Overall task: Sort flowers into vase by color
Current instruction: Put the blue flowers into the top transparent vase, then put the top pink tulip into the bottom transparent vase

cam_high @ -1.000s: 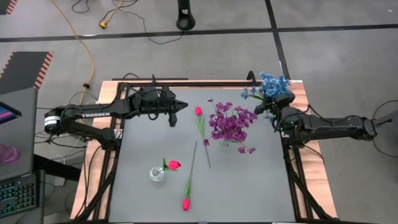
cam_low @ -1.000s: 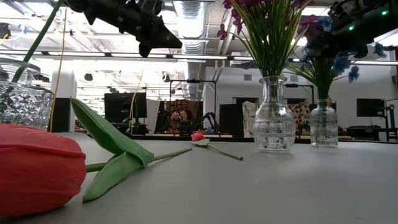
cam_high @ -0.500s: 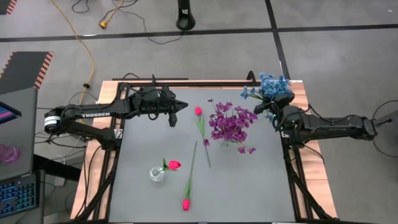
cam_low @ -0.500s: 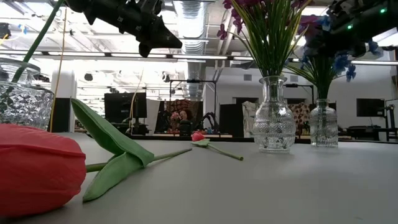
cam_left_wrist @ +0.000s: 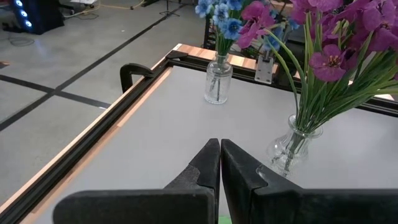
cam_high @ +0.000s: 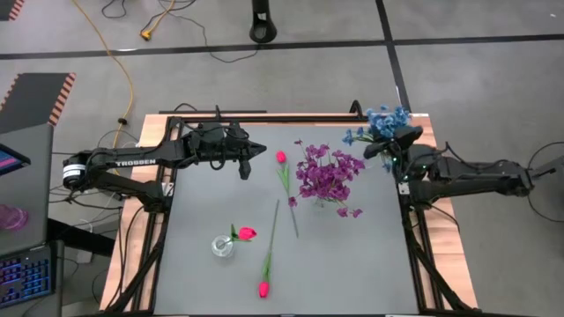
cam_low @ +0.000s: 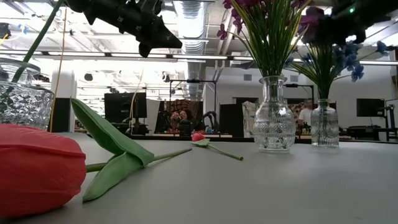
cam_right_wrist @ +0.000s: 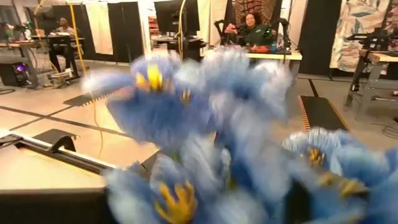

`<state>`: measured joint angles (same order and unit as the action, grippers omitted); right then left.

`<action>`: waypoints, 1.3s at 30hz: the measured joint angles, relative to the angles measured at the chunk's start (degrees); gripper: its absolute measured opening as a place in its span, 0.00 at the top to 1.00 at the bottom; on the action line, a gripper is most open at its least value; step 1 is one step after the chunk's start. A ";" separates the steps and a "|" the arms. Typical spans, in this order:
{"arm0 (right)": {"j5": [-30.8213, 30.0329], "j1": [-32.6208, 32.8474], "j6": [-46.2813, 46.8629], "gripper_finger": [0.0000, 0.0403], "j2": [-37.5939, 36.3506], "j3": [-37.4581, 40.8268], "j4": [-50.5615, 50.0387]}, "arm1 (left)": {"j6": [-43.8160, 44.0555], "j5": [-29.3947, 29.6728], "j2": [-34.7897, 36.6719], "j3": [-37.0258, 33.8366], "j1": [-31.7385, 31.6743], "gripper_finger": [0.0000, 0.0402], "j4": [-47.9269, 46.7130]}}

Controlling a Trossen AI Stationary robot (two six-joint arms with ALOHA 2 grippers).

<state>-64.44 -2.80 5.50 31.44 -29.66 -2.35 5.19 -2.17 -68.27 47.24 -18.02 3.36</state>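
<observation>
You're looking at two matte black arms, boxy links joined by rounded housings. Your left arm (cam_high: 132, 161) carries white TROSSEN lettering along its link and a pale silver ring at the shoulder end. Black cables trail off both bases. Your left gripper (cam_left_wrist: 220, 163) ends in two dark wedge fingers; your right arm (cam_high: 476, 172) is plain black

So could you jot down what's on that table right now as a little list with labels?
blue flowers: in a glass vase at the far right corner
purple flowers: in a vase mid-table
pink tulips: one in the near-left vase, two lying loose
right gripper: beside the blue flowers, nothing seen in its grip
left gripper: shut, raised over the far left of the table
sorting: two tulips not yet in a vase
</observation>
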 joint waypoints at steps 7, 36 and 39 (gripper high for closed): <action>-0.03 1.97 -0.77 0.43 0.00 -5.35 -4.51 | 0.00 -0.01 0.00 0.00 -0.02 1.00 0.00; 31.14 20.56 -3.61 0.44 0.04 -15.90 -10.05 | 0.55 0.00 0.00 0.01 -0.01 1.00 0.68; 33.58 23.13 2.20 0.44 0.46 -15.90 -14.15 | 2.04 0.00 0.00 0.00 0.00 1.00 0.70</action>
<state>-30.86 20.33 7.71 31.90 -45.56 -16.50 7.23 -2.17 -68.27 47.24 -18.02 4.05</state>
